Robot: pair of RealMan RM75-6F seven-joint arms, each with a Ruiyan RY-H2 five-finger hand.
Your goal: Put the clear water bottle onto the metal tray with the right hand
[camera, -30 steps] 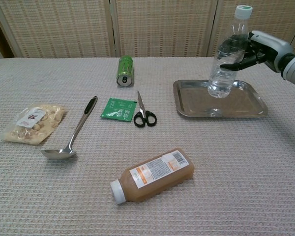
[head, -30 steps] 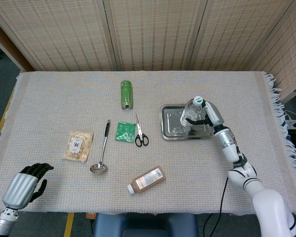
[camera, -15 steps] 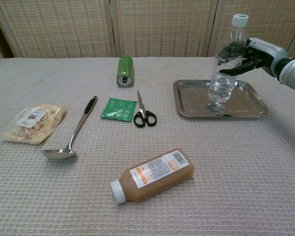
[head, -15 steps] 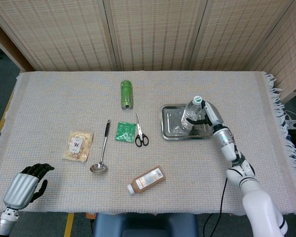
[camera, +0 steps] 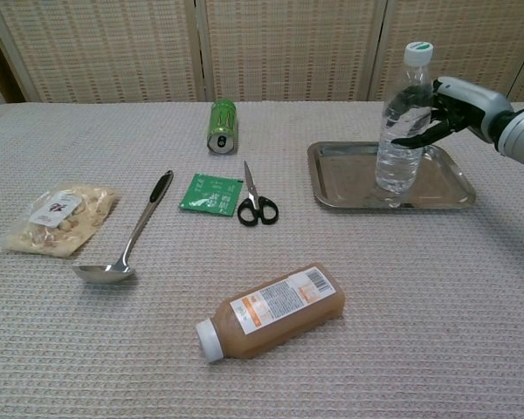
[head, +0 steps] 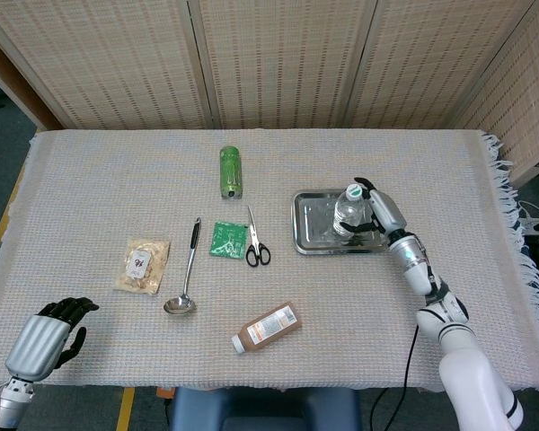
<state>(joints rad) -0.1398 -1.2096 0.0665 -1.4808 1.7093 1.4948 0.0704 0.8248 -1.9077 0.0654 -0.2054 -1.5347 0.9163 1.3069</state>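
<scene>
Clear water bottle (camera: 402,122) stands upright on metal tray (camera: 445,194) w/ right hand (camera: 450,109) opening around its upper body. Left hand (head: 49,334) (fingers curled, holding nothing) hovers over surface's near edge.

woven reed screen panels (head: 278,63) behind a table (head: 99,180) draped in beige cloth (fringed at right).

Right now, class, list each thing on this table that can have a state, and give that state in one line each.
clear water bottle: upright on the tray, capped, being released by the right hand
right hand: opening, releasing the bottle
metal tray: flat, bears the bottle
green can: lying on its side
scissors: closed, flat
brown bottle: on its side, capped
ladle: lying flat
left hand: fingers curled, holding nothing
</scene>
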